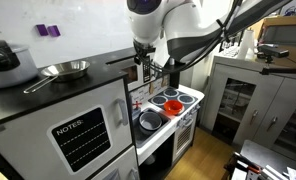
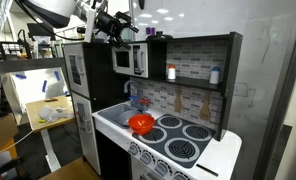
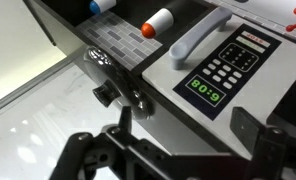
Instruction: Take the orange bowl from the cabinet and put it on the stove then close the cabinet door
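Note:
The orange bowl [image 2: 141,123] [image 1: 172,105] sits upright on the toy kitchen's white top, at the edge of the stove [image 2: 183,140] beside its pale-ringed burners. My gripper [image 2: 116,28] [image 1: 146,58] hangs high up, by the upper cabinet [image 2: 128,58]. In the wrist view the gripper [image 3: 185,118] is open with nothing between its dark fingers [image 3: 244,126]. Past them is the white cabinet door [image 3: 223,65], with a keypad, a green display and a grey handle [image 3: 193,40]. The door is closed.
An orange-capped bottle [image 3: 156,22] [image 2: 171,72] and a blue one [image 2: 215,75] stand on the brick-backed shelf. A steel pan [image 1: 63,70] and a dark pot [image 1: 0,55] rest on the "NOTES" unit [image 1: 80,140]. A grey glass-door cabinet [image 1: 238,100] stands beyond the stove.

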You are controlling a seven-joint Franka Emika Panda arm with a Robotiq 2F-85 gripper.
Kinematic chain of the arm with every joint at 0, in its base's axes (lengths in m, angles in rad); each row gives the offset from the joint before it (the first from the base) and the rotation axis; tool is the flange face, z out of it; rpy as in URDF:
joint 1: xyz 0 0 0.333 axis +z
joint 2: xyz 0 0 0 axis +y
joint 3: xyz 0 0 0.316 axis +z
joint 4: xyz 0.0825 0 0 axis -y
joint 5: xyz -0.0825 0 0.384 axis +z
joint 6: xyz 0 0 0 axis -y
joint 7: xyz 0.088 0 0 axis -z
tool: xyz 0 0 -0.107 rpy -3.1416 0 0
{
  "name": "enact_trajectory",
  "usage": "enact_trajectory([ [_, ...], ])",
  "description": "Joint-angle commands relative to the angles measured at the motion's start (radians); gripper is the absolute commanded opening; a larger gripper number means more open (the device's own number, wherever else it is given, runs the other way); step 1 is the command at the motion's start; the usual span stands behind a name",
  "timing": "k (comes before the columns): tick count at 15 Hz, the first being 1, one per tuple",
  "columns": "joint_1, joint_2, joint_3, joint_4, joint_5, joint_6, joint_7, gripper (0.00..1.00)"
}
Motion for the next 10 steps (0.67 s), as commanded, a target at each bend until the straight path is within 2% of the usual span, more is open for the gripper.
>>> enact_trajectory([
  [1,0.017,0.031,-0.02,0.036,-0.038,0.021,0.019,1.0],
  [7,0.021,0.014,-0.021,0.02,-0.002,0.011,0.006,1.0],
  [8,0.023,0.009,-0.021,0.014,0.04,0.0,-0.021,1.0],
  [10,0.03,-0.011,-0.021,-0.007,0.198,-0.024,-0.104,1.0],
])
